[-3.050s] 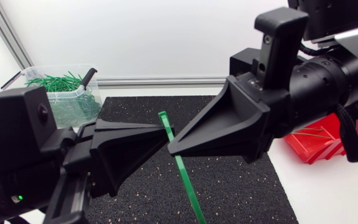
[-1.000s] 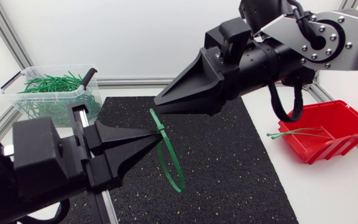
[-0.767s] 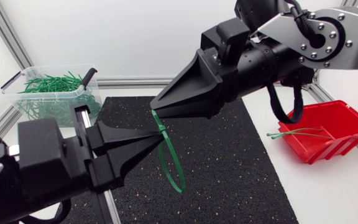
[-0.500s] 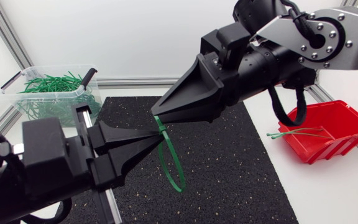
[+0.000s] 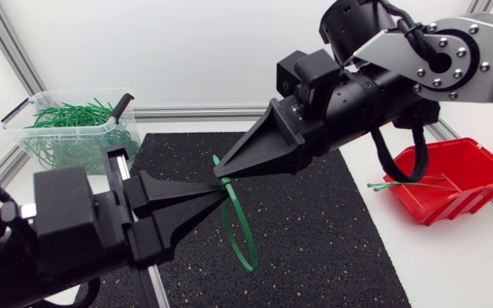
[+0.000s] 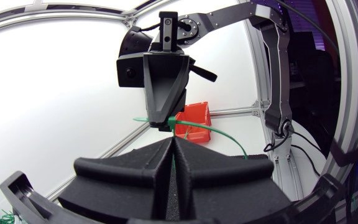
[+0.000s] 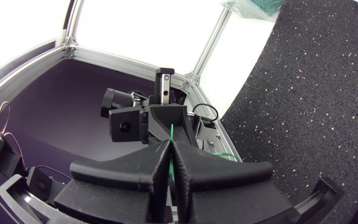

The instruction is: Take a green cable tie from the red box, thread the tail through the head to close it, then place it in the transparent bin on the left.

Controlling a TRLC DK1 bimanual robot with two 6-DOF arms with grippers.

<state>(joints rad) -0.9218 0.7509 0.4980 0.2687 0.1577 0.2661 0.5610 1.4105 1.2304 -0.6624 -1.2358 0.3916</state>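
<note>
- Above the black speckled rubber mat, your left claw and right claw meet tip to tip. Each is clamped on the thin green plastic cable tie, which hangs below them as a closed loop clear of the mat.
- In the left wrist view a short green end sticks out beside the right claw's tips. The step in hand looks like drawing the tail through the head to tighten the loop.
- To do it well, hold the left claw steady as the anchor. Pull the right claw straight back along the line of the tail, not across it, so the strap does not twist or slip out of the pinch.
- Stop pulling once the loop has plainly locked. Then let go with the right claw only, and leave the left claw to carry the tie to the clear plastic bin at the table's far left, already heaped with green ties.
- The open-fronted red plastic box sits well apart on the right, with another green tie lying across its rim.
- The tie's head is visible where the wedge fingers meet, and the tail has passed through it.
- The right wrist view shows only a sliver of green between its own closed fingers. The right wrist view catches just a corner of the bin.
</note>
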